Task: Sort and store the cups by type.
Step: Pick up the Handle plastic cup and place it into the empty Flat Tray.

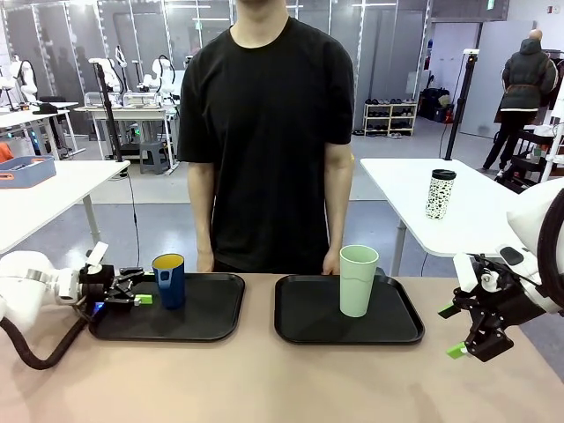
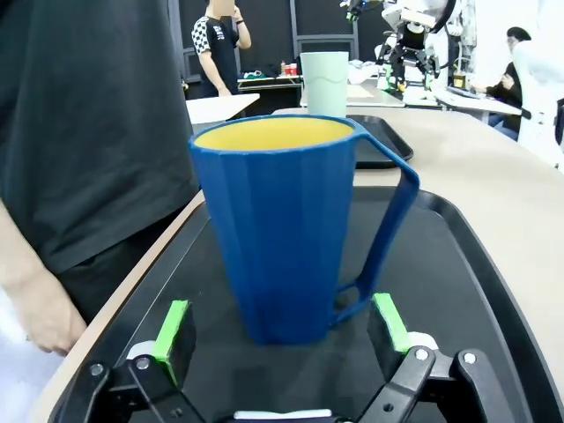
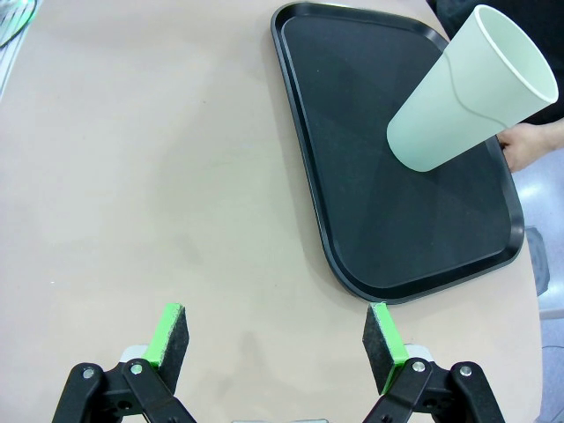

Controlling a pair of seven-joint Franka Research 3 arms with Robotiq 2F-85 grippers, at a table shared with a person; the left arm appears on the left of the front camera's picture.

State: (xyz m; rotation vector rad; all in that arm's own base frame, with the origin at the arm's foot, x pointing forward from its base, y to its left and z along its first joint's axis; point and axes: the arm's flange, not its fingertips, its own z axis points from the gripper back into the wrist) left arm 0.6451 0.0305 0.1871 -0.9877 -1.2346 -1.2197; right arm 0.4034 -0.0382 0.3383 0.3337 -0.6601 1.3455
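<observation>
Two black trays lie side by side along the far edge of the table (image 1: 264, 379), just in front of the person (image 1: 264, 132) standing there.

The mug (image 1: 169, 280) stands upright on the left tray (image 1: 211, 308), near that tray's middle, blue outside and yellow inside. In the left wrist view its handle (image 2: 388, 247) points to the picture's right. The left tool (image 1: 132, 291) lies low over the left end of that tray, just beside the mug. Its jaws stand wide apart; the green pads (image 2: 172, 328) stop just short of the mug, so nothing is gripped.

The tumbler (image 1: 358, 280), pale mint green, stands upright on the right tray (image 1: 308, 326), near that tray's middle. One hand (image 1: 332, 263) of the person rests at the far edge of the table just left of the tumbler; whether it touches the tumbler cannot be told.

The right tool (image 1: 467, 339) hangs above bare table near the right edge, clear of the right tray and well apart from the tumbler. Its jaws are spread with nothing between the pads (image 3: 172, 333).

A speckled white tumbler with a black lid (image 1: 440, 194) stands on another white table behind.
</observation>
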